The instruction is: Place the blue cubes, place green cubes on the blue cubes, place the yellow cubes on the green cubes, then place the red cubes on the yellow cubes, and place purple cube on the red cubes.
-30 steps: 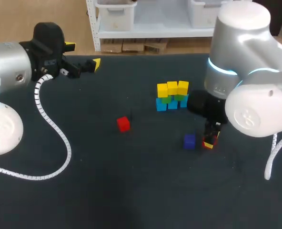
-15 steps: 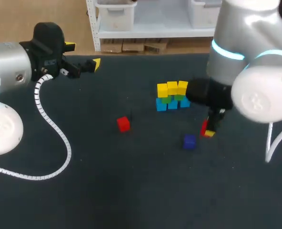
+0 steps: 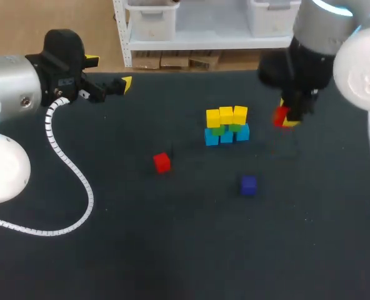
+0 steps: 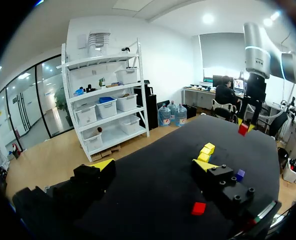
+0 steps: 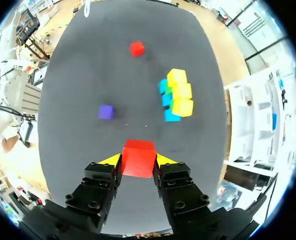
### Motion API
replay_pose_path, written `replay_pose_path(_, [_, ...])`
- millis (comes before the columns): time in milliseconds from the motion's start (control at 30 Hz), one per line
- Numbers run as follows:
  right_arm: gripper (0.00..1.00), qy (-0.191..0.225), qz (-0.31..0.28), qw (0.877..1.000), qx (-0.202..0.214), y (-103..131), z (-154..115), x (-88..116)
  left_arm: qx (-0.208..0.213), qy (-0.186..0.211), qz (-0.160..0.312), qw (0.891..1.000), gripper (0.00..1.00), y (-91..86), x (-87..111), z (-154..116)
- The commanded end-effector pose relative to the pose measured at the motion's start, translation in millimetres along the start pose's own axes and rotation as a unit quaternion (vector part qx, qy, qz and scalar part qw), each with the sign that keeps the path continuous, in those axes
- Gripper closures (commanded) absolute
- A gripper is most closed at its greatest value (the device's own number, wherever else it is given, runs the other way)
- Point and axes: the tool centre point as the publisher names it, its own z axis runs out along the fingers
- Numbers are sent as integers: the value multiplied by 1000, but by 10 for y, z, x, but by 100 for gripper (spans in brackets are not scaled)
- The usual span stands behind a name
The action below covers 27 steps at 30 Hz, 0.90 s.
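The right gripper (image 5: 138,161), pinching a small red plastic cube (image 3: 280,116), has risen from the near table beside the small purple cube (image 3: 248,184). It now hangs just right of the yellow-topped cube stack (image 3: 226,124), so placing comes next. The left gripper (image 3: 110,72) stays spread at far left.

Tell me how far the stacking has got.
Done: yellow cubes sit on green cubes on blue cubes. In hand: right gripper shut on one red cube, above the table. Left: the other red cube and the purple cube lie on the table.
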Motion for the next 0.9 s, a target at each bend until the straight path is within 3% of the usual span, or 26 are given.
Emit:
replay_pose_path(33, [100,2,-9,1000,-9,-218,18,-205,4,-4,1,1000,0,25,17,-6])
replay_pose_path(333, [100,10,-18,1000,-13,-551,184,-488,4,-4,1,1000,0,25,17,-6])
replay_pose_path(900, [100,27,-47,998,-27,-851,430,-675,4,-4,1,1000,0,25,17,-6])
